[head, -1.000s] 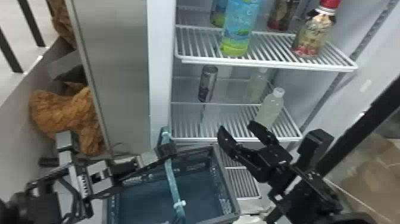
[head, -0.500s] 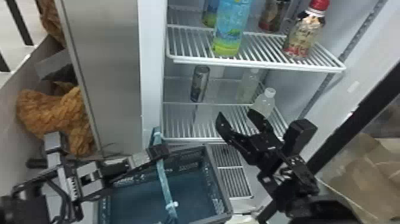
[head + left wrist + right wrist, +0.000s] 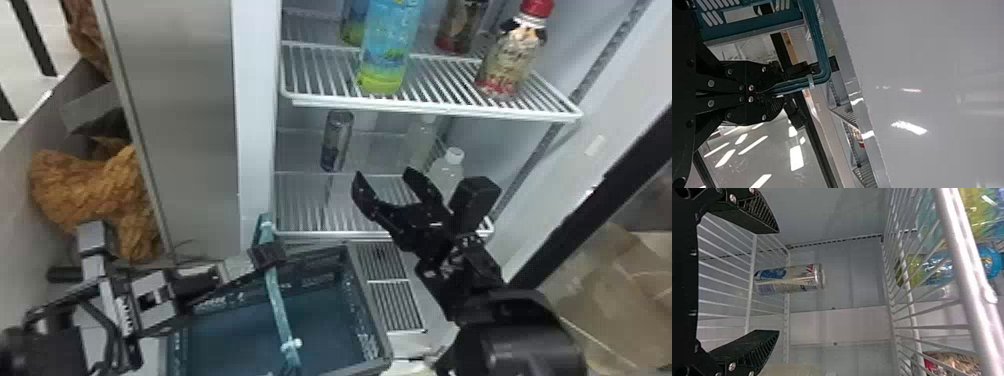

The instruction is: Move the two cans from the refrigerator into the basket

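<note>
The head view shows a silver can (image 3: 337, 140) upright on the refrigerator's lower wire shelf (image 3: 307, 210), toward the left and well back from the front edge. On that shelf, farther right, stands a translucent bottle with a white cap (image 3: 450, 165). The right end effector (image 3: 384, 176) is in front of the shelf, its fingers spread with nothing held; the right wrist view has the can beyond them, apart from both.

The upper wire shelf (image 3: 435, 111) bears a blue-and-green bottle (image 3: 390, 45) and, to its right, a red-capped bottle (image 3: 510, 60), both above the can's level. Below the lower shelf, the basket (image 3: 370, 307) is open at the top, beside a slatted grille (image 3: 400, 302). Its teal handle (image 3: 276, 295) is clamped in the left end effector (image 3: 267, 256), as the left wrist view also shows.

Left of the refrigerator is a smooth grey metal panel (image 3: 185, 125); past it, crumpled brown material (image 3: 85, 185) lies near a pale floor (image 3: 25, 55). On the far right, beyond a black frame (image 3: 607, 192), are light brown sheets (image 3: 615, 300).
</note>
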You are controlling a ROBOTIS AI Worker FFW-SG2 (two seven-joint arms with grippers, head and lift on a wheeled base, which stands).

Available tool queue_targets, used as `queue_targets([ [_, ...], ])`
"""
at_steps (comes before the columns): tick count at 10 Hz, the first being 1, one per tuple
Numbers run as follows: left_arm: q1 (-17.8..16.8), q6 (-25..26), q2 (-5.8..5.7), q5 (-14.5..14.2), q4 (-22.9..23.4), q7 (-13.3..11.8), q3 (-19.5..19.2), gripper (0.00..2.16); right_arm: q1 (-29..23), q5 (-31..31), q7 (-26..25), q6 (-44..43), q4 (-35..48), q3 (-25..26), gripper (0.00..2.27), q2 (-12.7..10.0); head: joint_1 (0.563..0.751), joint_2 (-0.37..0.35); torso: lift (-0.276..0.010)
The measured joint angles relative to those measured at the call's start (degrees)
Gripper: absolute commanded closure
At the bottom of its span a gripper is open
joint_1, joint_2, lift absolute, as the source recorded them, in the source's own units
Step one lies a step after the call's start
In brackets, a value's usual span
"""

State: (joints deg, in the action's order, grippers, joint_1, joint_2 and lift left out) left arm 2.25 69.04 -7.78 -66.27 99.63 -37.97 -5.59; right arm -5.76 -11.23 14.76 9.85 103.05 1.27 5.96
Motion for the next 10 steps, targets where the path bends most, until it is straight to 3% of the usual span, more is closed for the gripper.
queue_targets([
  [10,0.14,0.0,-0.14,-0.38,0.0,0.22,0.32,1.21,16.23,4.54,-2.2,-0.1,-18.31,-4.1,0.13,-0.84,0.695,-0.168,-0.219],
])
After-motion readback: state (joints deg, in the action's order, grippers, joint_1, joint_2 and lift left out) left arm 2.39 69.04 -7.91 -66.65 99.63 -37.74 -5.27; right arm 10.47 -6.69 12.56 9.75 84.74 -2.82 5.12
